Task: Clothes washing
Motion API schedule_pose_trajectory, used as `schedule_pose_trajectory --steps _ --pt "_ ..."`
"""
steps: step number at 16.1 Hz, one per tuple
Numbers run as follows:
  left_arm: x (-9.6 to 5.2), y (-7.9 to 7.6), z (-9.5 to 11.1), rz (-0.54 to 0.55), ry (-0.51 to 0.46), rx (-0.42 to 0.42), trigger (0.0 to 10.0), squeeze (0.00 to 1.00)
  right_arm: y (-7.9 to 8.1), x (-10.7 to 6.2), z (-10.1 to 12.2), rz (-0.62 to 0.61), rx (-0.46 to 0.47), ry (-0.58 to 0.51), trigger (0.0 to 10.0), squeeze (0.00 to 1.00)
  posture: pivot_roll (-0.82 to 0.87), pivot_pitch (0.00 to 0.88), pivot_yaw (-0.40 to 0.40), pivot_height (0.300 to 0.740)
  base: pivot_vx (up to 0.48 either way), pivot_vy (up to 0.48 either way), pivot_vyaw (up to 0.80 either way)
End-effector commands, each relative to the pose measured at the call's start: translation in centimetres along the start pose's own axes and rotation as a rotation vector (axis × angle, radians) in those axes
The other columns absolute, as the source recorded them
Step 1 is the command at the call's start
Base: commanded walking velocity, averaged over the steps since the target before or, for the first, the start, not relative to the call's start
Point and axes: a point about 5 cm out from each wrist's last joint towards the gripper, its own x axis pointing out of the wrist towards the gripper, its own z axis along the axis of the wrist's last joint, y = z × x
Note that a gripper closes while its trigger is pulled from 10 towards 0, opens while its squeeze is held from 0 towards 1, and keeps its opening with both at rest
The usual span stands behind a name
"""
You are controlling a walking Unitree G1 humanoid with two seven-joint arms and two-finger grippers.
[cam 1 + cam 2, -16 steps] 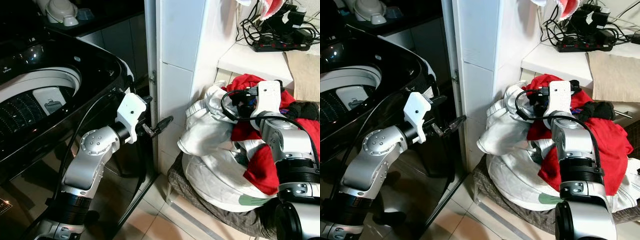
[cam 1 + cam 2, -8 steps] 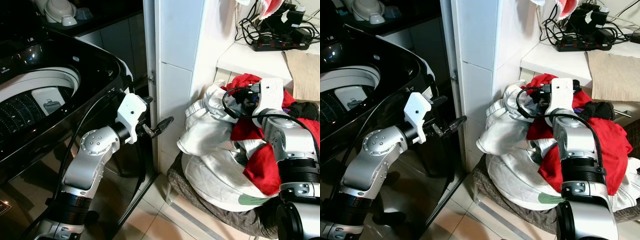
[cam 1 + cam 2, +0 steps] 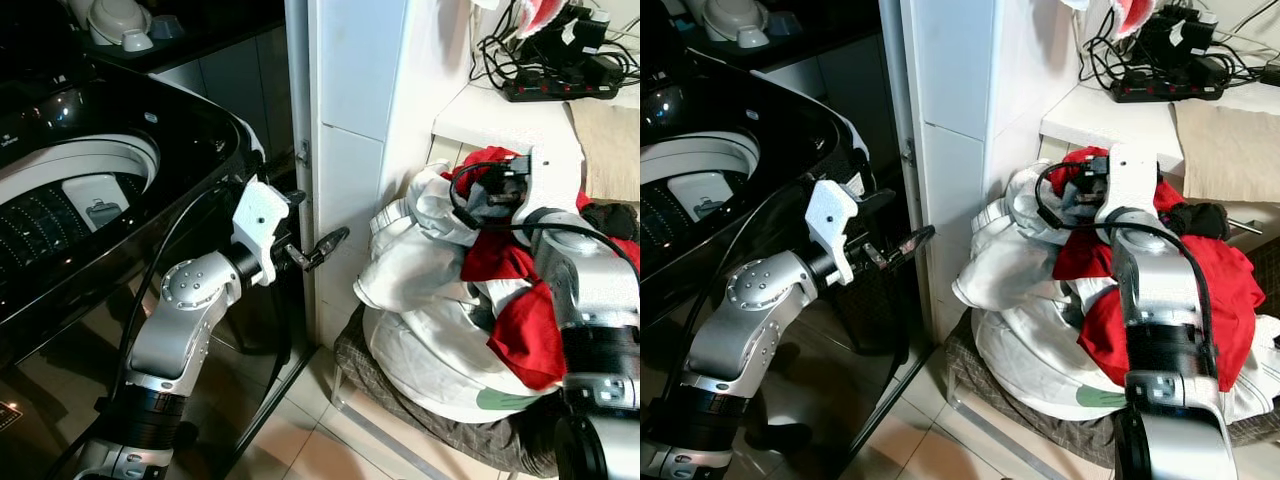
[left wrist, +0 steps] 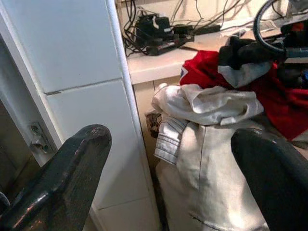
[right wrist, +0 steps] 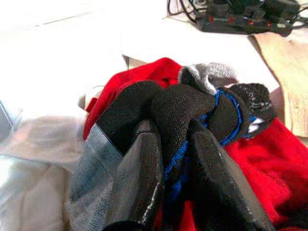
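Note:
A heap of laundry sits to my right: a white garment (image 3: 420, 300) in front and a red one (image 3: 522, 335) behind it. At the top of the heap my right gripper (image 3: 492, 192) is shut on a black, grey and blue sock (image 5: 192, 110), bunched between its fingers (image 5: 139, 183) and held just above the red cloth. The black top-loading washing machine (image 3: 190, 130) stands at my left with its lid up and the drum (image 3: 60, 205) showing. My left gripper (image 3: 327, 242) hovers open beside the machine, pointing at the heap, with nothing between its fingers (image 4: 72, 168).
A white tiled pillar (image 3: 350, 120) stands between the machine and the heap. Behind the heap is a white shelf (image 3: 500, 115) with a power strip and tangled cables (image 3: 560, 85) and a beige cloth (image 3: 612, 145). A checked cloth (image 3: 395, 390) lies under the heap on a metal-framed stand above the tiled floor.
My right gripper has risen a little from the heap, drawing the sock up with it. The left arm has hardly moved.

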Motion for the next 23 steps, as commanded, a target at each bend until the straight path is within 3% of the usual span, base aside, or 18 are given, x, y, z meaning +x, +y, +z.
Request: schedule_pose_trajectory --steps 1,6,7,8,9,10,12,13,16,17,18,20,21,22,23 --pt "-0.1 0.2 0.6 0.007 -0.019 0.006 10.0 0.0 0.1 -0.3 0.3 0.002 0.0 -0.02 0.0 0.0 -0.05 0.0 0.022 0.74 0.0 0.0 0.0" --pt "0.2 0.3 0.8 0.032 -0.044 0.021 10.0 0.0 0.3 -0.8 0.3 0.008 -0.007 -0.044 0.0 0.0 -0.06 0.0 0.025 0.74 0.0 0.0 0.0" --pt "0.3 0.7 1.2 0.074 -0.069 0.026 10.0 0.0 -0.1 -1.0 1.3 -0.022 -0.017 -0.113 0.0 0.0 -0.06 0.0 0.019 0.74 0.0 0.0 0.0" --pt "0.5 1.7 2.3 0.177 -0.126 0.062 10.0 0.0 -0.1 -1.6 3.5 -0.001 -0.005 -0.251 0.0 0.0 -0.06 0.0 0.018 0.74 0.0 0.0 0.0" --pt "0.4 2.8 3.1 0.268 -0.147 0.128 10.0 0.0 0.4 -2.2 4.8 0.067 0.005 -0.322 0.0 0.0 -0.06 0.0 0.017 0.74 0.0 0.0 0.0" --pt "0.5 3.5 3.9 0.311 -0.172 0.134 10.0 0.0 1.2 -2.8 5.6 0.167 -0.045 -0.344 0.0 0.0 -0.06 0.0 0.015 0.74 0.0 0.0 0.0" --pt "0.5 3.8 5.6 0.326 -0.251 0.173 10.0 0.0 2.0 -3.7 6.8 0.288 -0.105 -0.365 0.0 0.0 -0.06 0.0 0.01 0.74 0.0 0.0 0.0" --pt "0.6 3.7 5.8 0.325 -0.272 0.166 10.0 0.0 2.1 -3.9 7.2 0.316 -0.083 -0.371 0.0 0.0 -0.06 0.0 0.007 0.74 0.0 0.0 0.0" --pt "1.1 3.0 5.5 0.296 -0.258 0.168 10.0 0.0 1.4 -3.5 6.4 0.28 -0.156 -0.3 0.0 0.0 -0.06 0.0 0.006 0.74 0.0 0.0 0.0" --pt "1.3 2.1 4.9 0.265 -0.241 0.167 10.0 0.0 -0.9 -2.6 3.9 0.123 -0.199 -0.172 0.0 0.0 -0.06 0.0 0.003 0.74 0.0 0.0 0.0" --pt "1.3 2.0 4.8 0.26 -0.237 0.169 10.0 0.0 -1.3 -2.5 3.5 0.095 -0.209 -0.151 0.0 0.0 -0.06 0.0 0.003 0.74 0.0 0.0 0.0" --pt "1.6 1.4 4.3 0.222 -0.217 0.17 10.0 0.0 -3.5 -2.1 0.5 -0.052 -0.278 -0.016 0.0 0.0 -0.06 0.0 0.006 0.74 0.0 0.0 0.0" --pt "1.6 1.2 4.2 0.208 -0.209 0.164 10.0 0.0 -3.7 -2.1 -0.3 -0.065 -0.27 0.017 0.5 0.0 -0.06 0.0 0.011 0.74 0.0 0.0 0.0" --pt "1.7 1.1 4.0 0.195 -0.2 0.166 10.0 0.0 -3.9 -2.1 -1.4 -0.08 -0.278 0.066 9.6 0.0 -0.06 0.0 0.013 0.74 0.0 0.0 0.0" --pt "1.7 0.9 3.9 0.183 -0.192 0.165 10.0 0.0 -4.2 -2.1 -2.4 -0.105 -0.278 0.112 10.0 0.0 -0.06 0.0 0.013 0.74 0.0 0.0 0.0"
